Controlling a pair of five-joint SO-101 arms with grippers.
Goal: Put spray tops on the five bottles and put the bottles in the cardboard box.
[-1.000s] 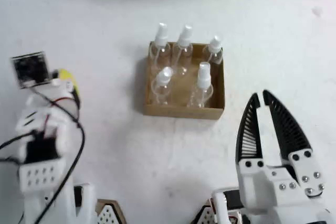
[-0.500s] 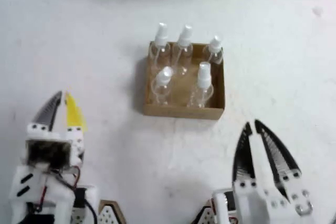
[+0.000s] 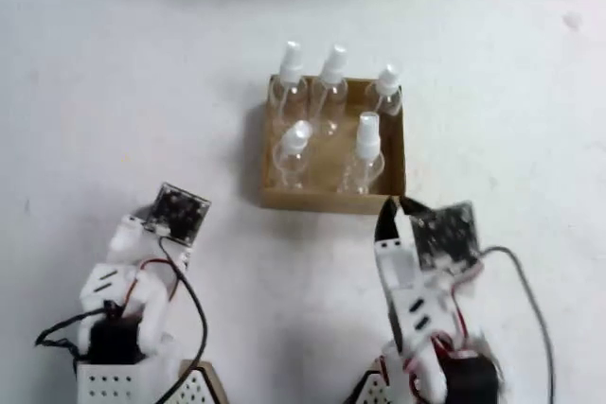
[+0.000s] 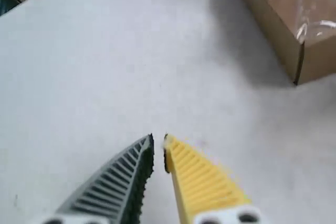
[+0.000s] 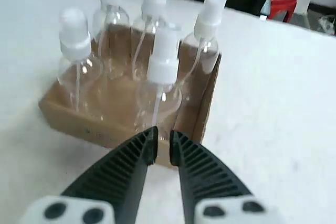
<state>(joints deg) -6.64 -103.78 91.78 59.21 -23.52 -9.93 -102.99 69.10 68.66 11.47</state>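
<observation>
All five capped bottles (image 3: 329, 92) are seen upright inside the cardboard box (image 3: 327, 202), so the left hand (image 4: 159, 148) and right hand (image 5: 163, 142) are held closed and empty over the surface (image 3: 142, 73), nothing seemingly left to carry.

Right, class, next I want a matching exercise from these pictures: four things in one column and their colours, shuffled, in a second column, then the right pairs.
Column one:
1. cardboard box
2. spray tops
3. left gripper
4. right gripper

Column two:
A. both fingers black
B. brown
C. one finger grey, one yellow
D. white

Pairs: 1-B, 2-D, 3-C, 4-A
</observation>
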